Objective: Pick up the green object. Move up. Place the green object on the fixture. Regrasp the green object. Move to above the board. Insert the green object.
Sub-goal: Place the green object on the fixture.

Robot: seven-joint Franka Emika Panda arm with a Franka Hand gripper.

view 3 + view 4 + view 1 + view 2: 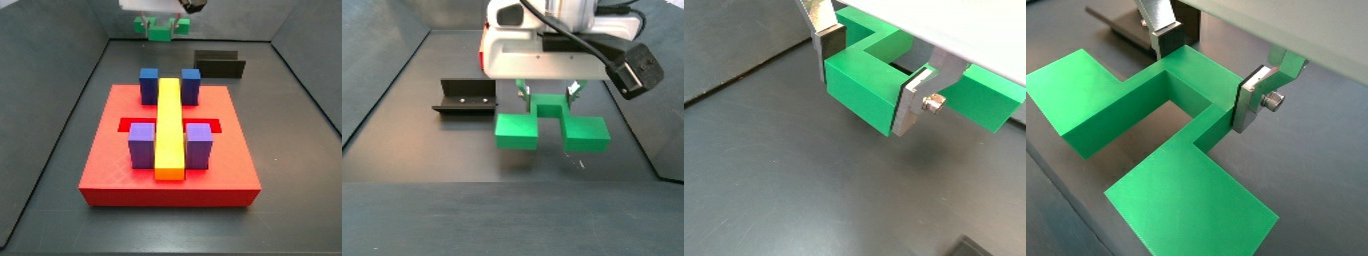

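1. Gripping the green object by its notched middle, the pincer has its silver fingers pressed against both sides of that narrow section; both wrist views confirm contact on each side.
2. In a side view the green object hangs clear of the floor, with a shadow showing beneath it, so I judge it lifted rather than resting. The two chunky square ends stretch out level with the gripped middle.
3. Location: the piece is at the far end of the enclosure, just left of the fixture in a side view, and well apart from the board, which sits nearer the camera.
4. The fixture stands bare in both side views; nothing rests on it.
5. The board carries its blue blocks, purple blocks and yellow bar. No green piece is seated anywhere on it.
6. Assessment of progress: pick-up appears complete and the upward move is still under way. Placing on the fixture, regrasping, travelling to above the board and insertion all remain outstanding.
7. Exact height above the floor cannot be determined from these views.
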